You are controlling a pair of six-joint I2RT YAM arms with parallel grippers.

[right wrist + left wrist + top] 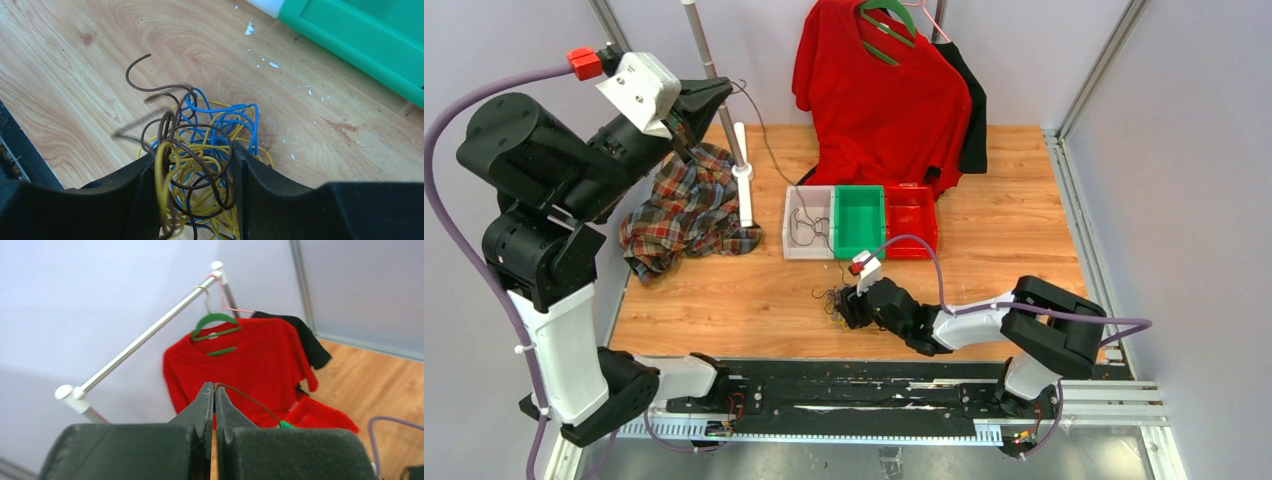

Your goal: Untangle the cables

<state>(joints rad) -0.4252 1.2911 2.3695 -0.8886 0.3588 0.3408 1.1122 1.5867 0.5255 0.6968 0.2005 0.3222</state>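
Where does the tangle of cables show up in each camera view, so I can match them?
Top external: cable tangle on the table below the green bin, at the right gripper.
Left wrist: not in it; only one dark cable pinched in the left gripper.
Right wrist: cable tangle bottom centre, between the fingers.
Shared landmark: green bin, top right in the right wrist view.

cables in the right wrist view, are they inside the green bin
No, the cables lie on the table within the open right gripper, outside the green bin.
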